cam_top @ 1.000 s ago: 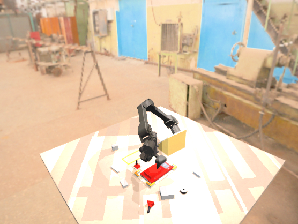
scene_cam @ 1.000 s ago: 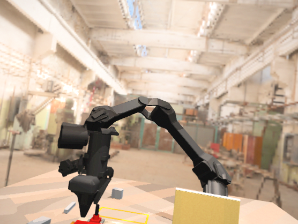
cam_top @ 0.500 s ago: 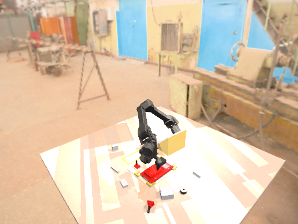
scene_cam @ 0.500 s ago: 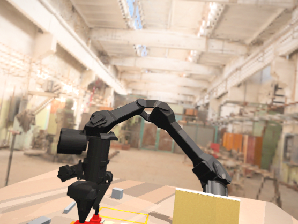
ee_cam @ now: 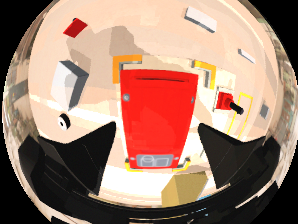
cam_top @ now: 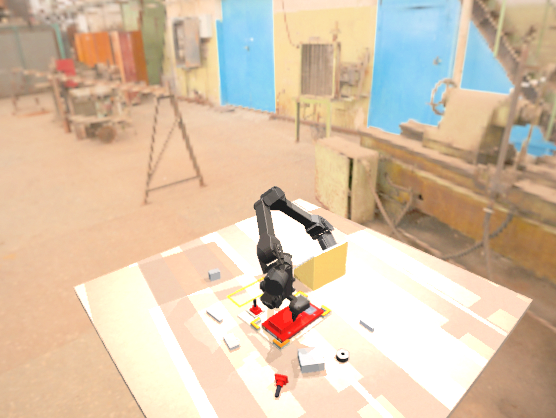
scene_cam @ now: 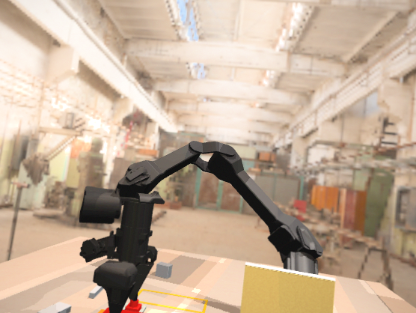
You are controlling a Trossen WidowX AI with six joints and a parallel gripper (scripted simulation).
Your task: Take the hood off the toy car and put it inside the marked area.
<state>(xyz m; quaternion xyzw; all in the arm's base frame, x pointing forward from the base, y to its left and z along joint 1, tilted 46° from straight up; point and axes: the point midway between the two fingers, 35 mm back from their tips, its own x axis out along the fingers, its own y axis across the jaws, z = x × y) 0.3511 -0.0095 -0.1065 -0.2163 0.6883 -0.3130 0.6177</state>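
Note:
The toy car [cam_top: 278,326] [ee_cam: 157,90] is red and stands on a light base with yellow and orange corner brackets. Its hood cannot be told apart from the red body; a grey panel [cam_top: 311,310] [ee_cam: 155,160] sits at one end. The marked area [cam_top: 245,287] [scene_cam: 174,295] [ee_cam: 247,115] is a yellow outline beside the car, beyond the small red lever. My gripper [cam_top: 286,313] [scene_cam: 125,304] [ee_cam: 158,127] is open and empty, pointing down over the car. In the wrist view one finger shows on each side of the red body; contact cannot be told.
The red lever [cam_top: 255,310] [ee_cam: 224,100] has an upright black stick close to one finger. A yellow panel [cam_top: 330,266] [scene_cam: 288,290] [ee_cam: 185,189] stands near the arm's base. A grey block [cam_top: 311,361] [ee_cam: 70,86], a black-and-white wheel [cam_top: 342,355] [ee_cam: 63,121] and a red piece [cam_top: 281,380] [ee_cam: 75,28] lie around.

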